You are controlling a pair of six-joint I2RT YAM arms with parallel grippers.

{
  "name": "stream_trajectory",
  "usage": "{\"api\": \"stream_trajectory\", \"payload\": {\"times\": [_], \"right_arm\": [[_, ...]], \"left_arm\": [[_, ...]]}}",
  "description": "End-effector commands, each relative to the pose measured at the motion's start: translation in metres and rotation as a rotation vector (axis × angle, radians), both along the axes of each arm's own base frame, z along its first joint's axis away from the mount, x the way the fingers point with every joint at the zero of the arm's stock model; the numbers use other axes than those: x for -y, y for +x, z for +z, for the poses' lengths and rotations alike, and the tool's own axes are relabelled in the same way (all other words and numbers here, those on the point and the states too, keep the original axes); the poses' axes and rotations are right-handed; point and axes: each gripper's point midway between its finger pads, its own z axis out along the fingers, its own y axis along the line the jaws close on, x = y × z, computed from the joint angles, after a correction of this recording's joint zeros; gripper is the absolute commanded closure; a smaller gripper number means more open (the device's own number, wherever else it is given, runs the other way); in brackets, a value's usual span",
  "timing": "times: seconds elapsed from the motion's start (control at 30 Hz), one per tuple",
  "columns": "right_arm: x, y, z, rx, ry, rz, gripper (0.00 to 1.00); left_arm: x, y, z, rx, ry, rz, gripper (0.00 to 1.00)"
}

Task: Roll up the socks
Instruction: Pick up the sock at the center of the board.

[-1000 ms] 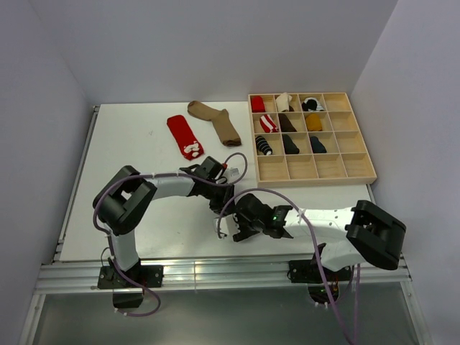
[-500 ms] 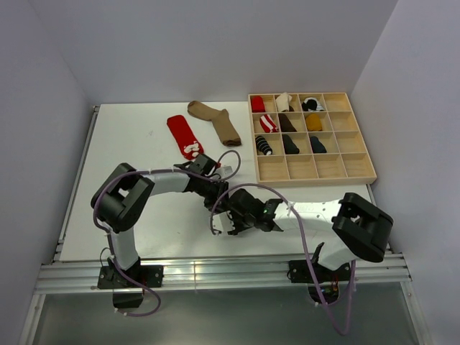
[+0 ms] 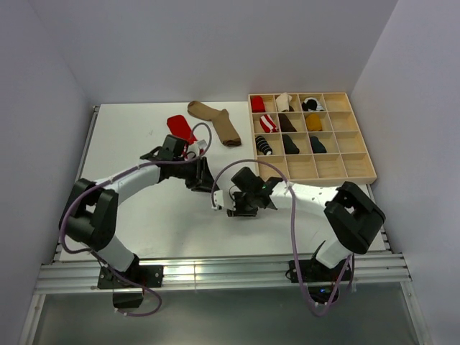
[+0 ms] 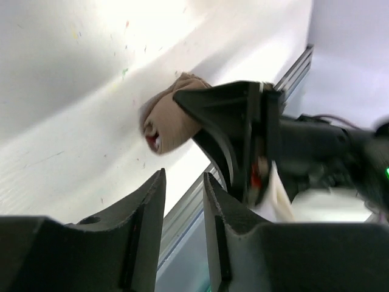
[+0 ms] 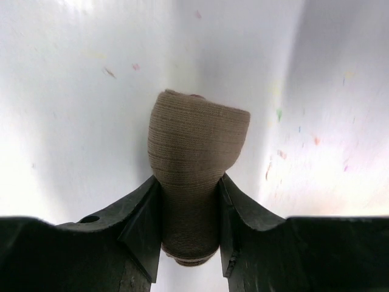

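As seen from overhead: matte white worktop (image 3: 122,144); flat red sock (image 3: 180,128), partly hidden by the left arm, beside a limp plain brown sock (image 3: 215,118) at the far side.
Overhead, right side: gridded wooden tray (image 3: 359,172), rolled bundles (image 3: 267,123) in several far compartments.
Overhead, middle: left claw (image 3: 201,178) and right claw (image 3: 233,205) near each other.
Left wrist: black fingers narrowly parted, gripping nothing, apart from the ribbed tan sock (image 4: 173,118), a stubby roll with a maroon fleck at its end, on the worktop.
Right wrist: fingers (image 5: 143,225) pressed onto that fine-knit cylindrical roll from both sides, pinching it.
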Motion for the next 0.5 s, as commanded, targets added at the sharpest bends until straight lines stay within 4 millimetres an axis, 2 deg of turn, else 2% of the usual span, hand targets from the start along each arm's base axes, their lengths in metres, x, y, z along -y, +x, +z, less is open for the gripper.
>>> {"api": "stream_trajectory", "payload": {"times": [0.0,0.03,0.07,0.17,0.2,0.27,0.3,0.37,0.4,0.47], "right_arm": [[0.015,-0.010,0.005,-0.164,-0.007,-0.089,0.88],[0.009,-0.006,0.014,-0.181,0.027,-0.097,0.88],[0.015,-0.001,0.015,-0.199,0.027,-0.132,0.89],[0.012,0.013,0.034,-0.218,0.072,-0.185,0.89],[0.011,0.026,0.047,-0.209,0.106,-0.214,0.90],[0.010,0.034,0.064,-0.233,0.154,-0.247,0.90],[0.013,0.051,0.080,-0.213,0.194,-0.287,0.90],[0.019,0.063,0.095,-0.224,0.231,-0.334,0.90],[0.027,0.082,0.112,-0.196,0.273,-0.378,0.90],[0.039,0.100,0.123,-0.181,0.296,-0.451,0.90]], "left_arm": [[-0.011,0.011,0.038,0.088,-0.052,0.051,0.66],[-0.013,0.011,0.041,0.096,-0.061,0.059,0.66],[-0.017,0.013,0.047,0.114,-0.071,0.074,0.66],[-0.022,0.011,0.059,0.148,-0.090,0.084,0.67],[-0.023,0.011,0.061,0.154,-0.094,0.086,0.67],[-0.025,0.009,0.067,0.174,-0.105,0.086,0.67],[-0.025,0.008,0.067,0.177,-0.111,0.086,0.67],[-0.026,0.006,0.069,0.176,-0.131,0.083,0.68],[-0.026,0.006,0.069,0.177,-0.134,0.082,0.68],[-0.026,0.003,0.070,0.181,-0.143,0.078,0.69]]}}
